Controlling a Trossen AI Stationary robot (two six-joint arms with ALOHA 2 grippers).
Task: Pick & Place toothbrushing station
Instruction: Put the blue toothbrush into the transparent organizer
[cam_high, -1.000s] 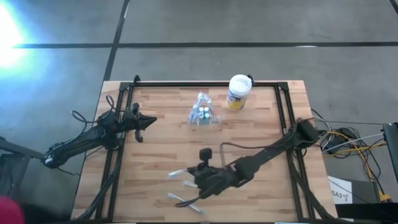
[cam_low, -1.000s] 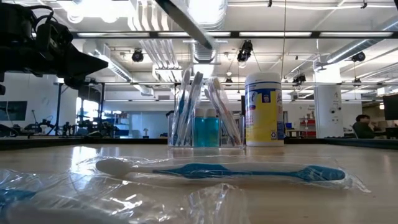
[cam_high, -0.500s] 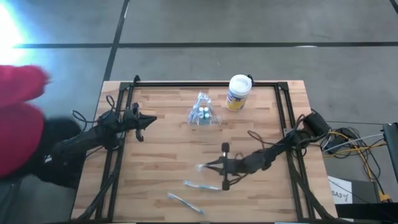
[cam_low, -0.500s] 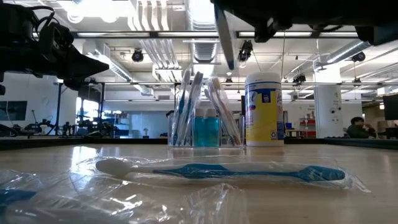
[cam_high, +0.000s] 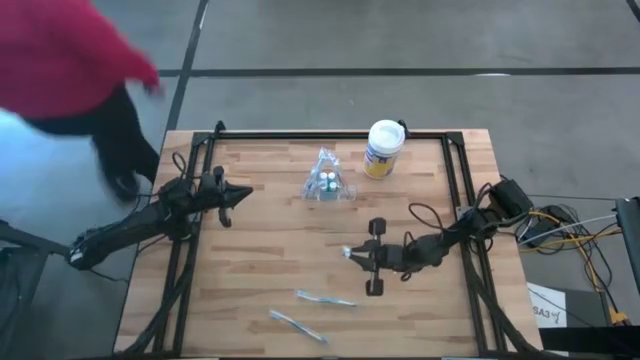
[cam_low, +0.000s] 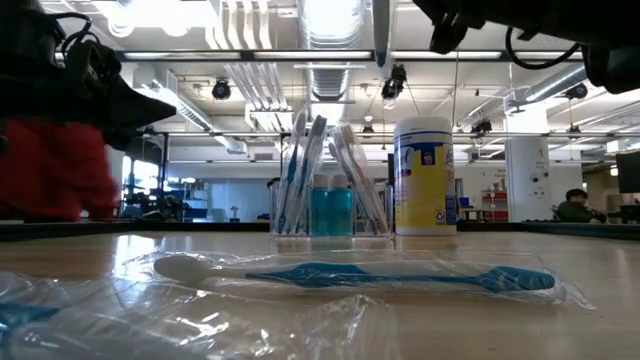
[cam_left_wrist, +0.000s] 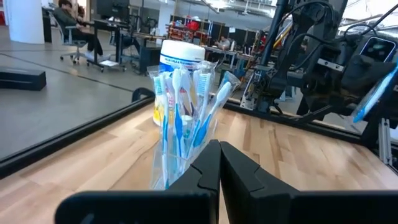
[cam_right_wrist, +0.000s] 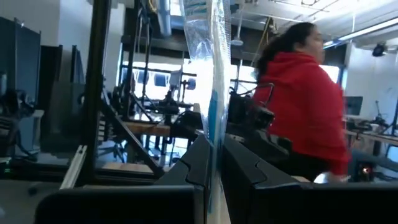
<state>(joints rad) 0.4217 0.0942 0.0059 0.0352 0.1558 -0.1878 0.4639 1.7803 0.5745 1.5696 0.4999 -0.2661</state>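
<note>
On the wooden table (cam_high: 260, 250), mid-carry: right gripper (cam_high: 352, 254) clamped on a wrapped toothbrush (cam_right_wrist: 208, 74) just right of the middle, next needing lowering into the toothbrushing station (cam_high: 327, 182) toward the far edge; left gripper (cam_high: 240, 194) closed, empty, at the left edge

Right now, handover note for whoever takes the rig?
Right gripper: lifted over the table's middle-right, fingers shut on a wrapped toothbrush.
Left gripper: waiting at the left side, fingers shut, empty, pointing at the station.
Station: clear holder at the table's back centre, already holding several brushes, canister to its right.
Left to do: carry the held brush to the station; two wrapped brushes lie near the front edge.
Note: a person in red stands off the table's back-left corner.
</note>
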